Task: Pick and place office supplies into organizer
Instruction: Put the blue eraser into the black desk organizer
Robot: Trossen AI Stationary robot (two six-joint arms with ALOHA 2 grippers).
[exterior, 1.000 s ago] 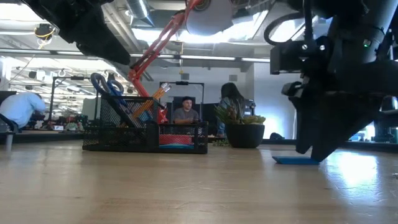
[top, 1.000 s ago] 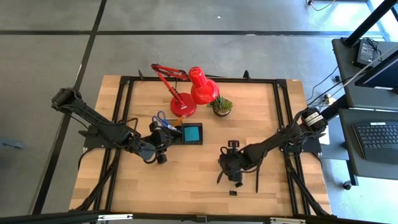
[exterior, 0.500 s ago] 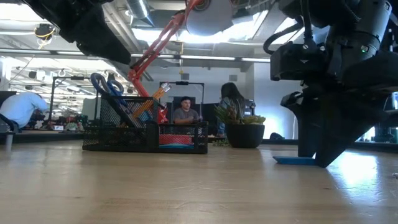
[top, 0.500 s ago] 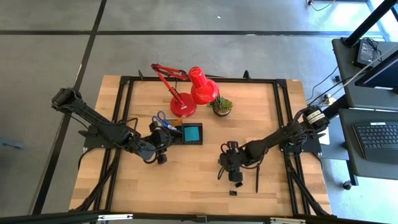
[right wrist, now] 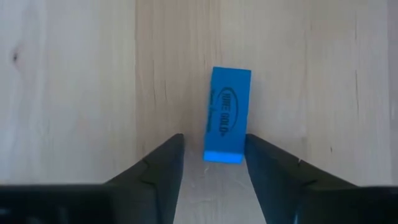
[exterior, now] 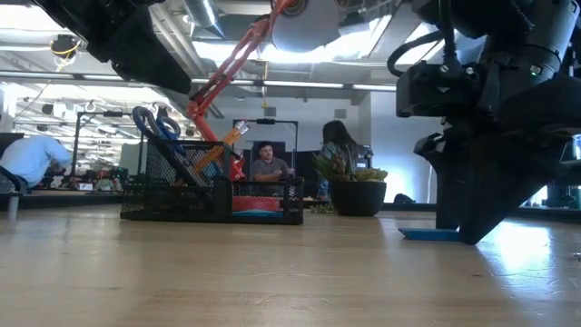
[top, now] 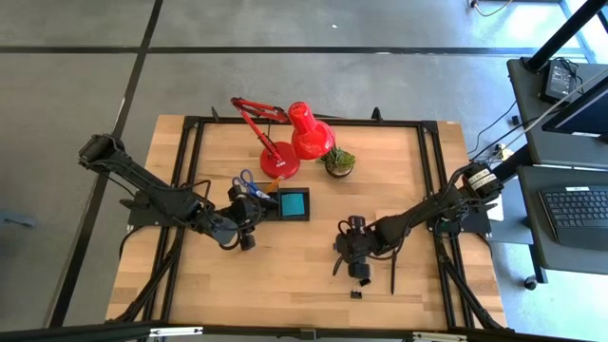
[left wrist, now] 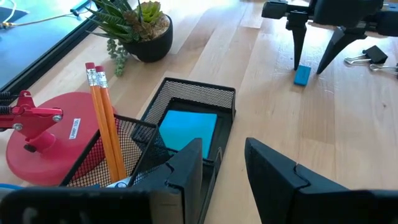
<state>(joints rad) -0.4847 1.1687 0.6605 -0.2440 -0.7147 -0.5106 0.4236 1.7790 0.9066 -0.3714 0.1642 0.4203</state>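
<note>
The small blue eraser (right wrist: 227, 115) is lying flat on the wooden table (top: 285, 285), out toward 4 o'clock from the black mesh organizer (top: 275, 203) and well apart from it. The right gripper (top: 358, 271) is placed right over it, pointing down. Its two fingers are spread partway, and the near end of the eraser is seen in the gap between the tips. Nothing is held yet.

In the right wrist view the eraser's long side runs from 6 o'clock to 12 o'clock, tipped just a little toward 1 o'clock. So the long side is lined up with the gap, and the two fingers stand on either side of the short width. A squeeze across the short way looks ready to be made, though the gripper may need to be pushed a little farther along first.

The left gripper (left wrist: 224, 162) is parked beside the organizer, partly open and empty. The right arm is much nearer the eraser.

A blue note pad (left wrist: 186, 130) is already lying in the organizer's tray, and orange pencils (left wrist: 106, 124) are standing in a slot.
</note>
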